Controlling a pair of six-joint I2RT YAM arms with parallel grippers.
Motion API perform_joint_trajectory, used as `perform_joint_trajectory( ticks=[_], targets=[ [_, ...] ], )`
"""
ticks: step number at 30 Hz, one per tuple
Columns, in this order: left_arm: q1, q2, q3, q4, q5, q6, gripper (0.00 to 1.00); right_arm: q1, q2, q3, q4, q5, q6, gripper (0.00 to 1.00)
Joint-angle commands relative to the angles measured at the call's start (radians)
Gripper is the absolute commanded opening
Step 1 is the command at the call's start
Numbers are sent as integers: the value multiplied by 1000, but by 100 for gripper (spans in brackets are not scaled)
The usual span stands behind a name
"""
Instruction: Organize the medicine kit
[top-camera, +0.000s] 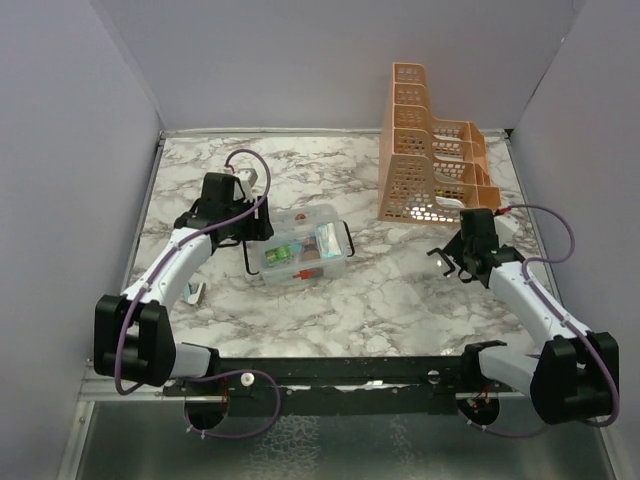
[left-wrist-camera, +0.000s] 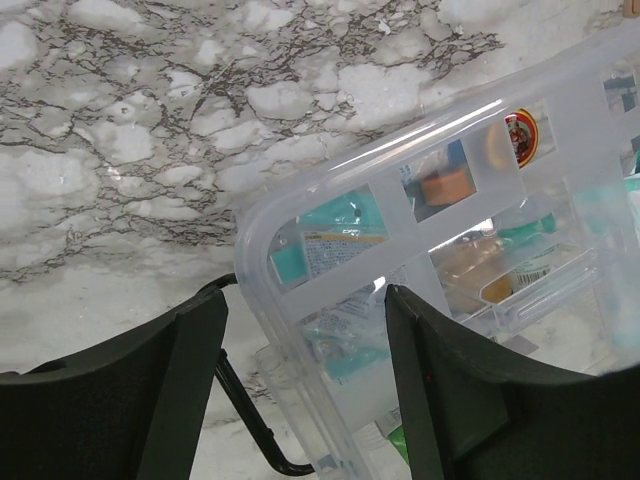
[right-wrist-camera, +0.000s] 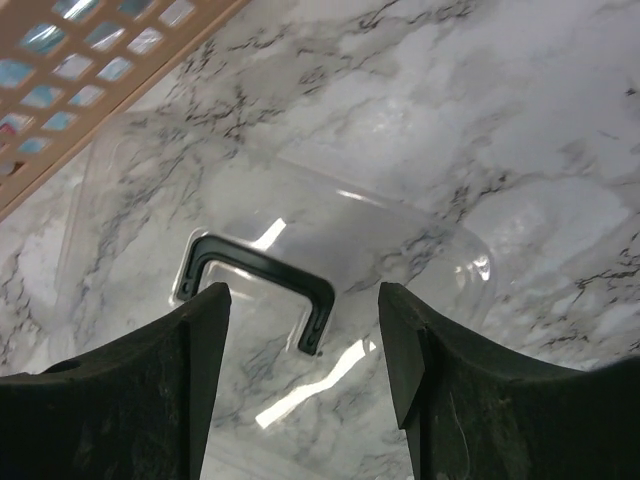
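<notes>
Left of centre frame, left fingers (top-camera: 260, 231) spread, straddling the open medicine kit's (top-camera: 300, 250) corner. Right fingers (top-camera: 452, 257) released above its clear lid (right-wrist-camera: 400, 235) on the tabletop (top-camera: 400, 305).

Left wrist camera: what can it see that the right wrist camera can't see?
Only the left wrist camera sees the medicine kit box, full of colourful packets, and its black side clip. Only the right wrist camera sees the clear lid lying flat with its black handle, and a corner of the orange rack. Both see the marble table and an open gripper: the left gripper by the box's corner, the right gripper above the lid.
</notes>
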Motion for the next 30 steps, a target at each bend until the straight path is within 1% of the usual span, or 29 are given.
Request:
perform_joint_trajectory(
  ticks=[1, 3, 5, 7, 9, 12, 16, 19, 21, 23, 25, 30],
  targets=[
    [-4, -60, 29, -35, -68, 18, 69, -92, 50, -18, 76, -14, -54, 62],
    [-4, -101, 23, -36, -94, 23, 70, -109, 80, -19, 110, -42, -88, 63],
    [-4, -141, 17, -38, -115, 22, 71, -115, 101, -23, 173, -104, -156, 63],
    [-4, -180, 12, -36, -125, 16, 71, -116, 119, -17, 198, -163, -187, 63],
    [-4, -216, 4, -26, -126, 9, 72, -118, 127, -13, 220, -177, -210, 63],
    [-4, -273, -33, 8, -111, 12, 72, -129, 141, -22, 252, -172, -235, 67],
    [-4, -375, -131, 104, -82, -8, 72, -136, 149, -45, 313, -193, -286, 77],
    [-4, -451, -208, 188, -50, -40, 72, -151, 157, -69, 390, -233, -312, 80],
    [-5, -476, -231, 218, -21, -61, 72, -159, 186, -66, 408, -276, -323, 80],
    [-10, -479, -229, 219, -5, -62, 71, -159, 220, -32, 364, -324, -315, 80],
    [-14, -485, -218, 212, -32, -76, 71, -159, 234, -15, 297, -387, -282, 78],
    [-17, -497, -198, 197, -87, -89, 70, -159, 190, -45, 164, -502, -213, 70]
  ],
)
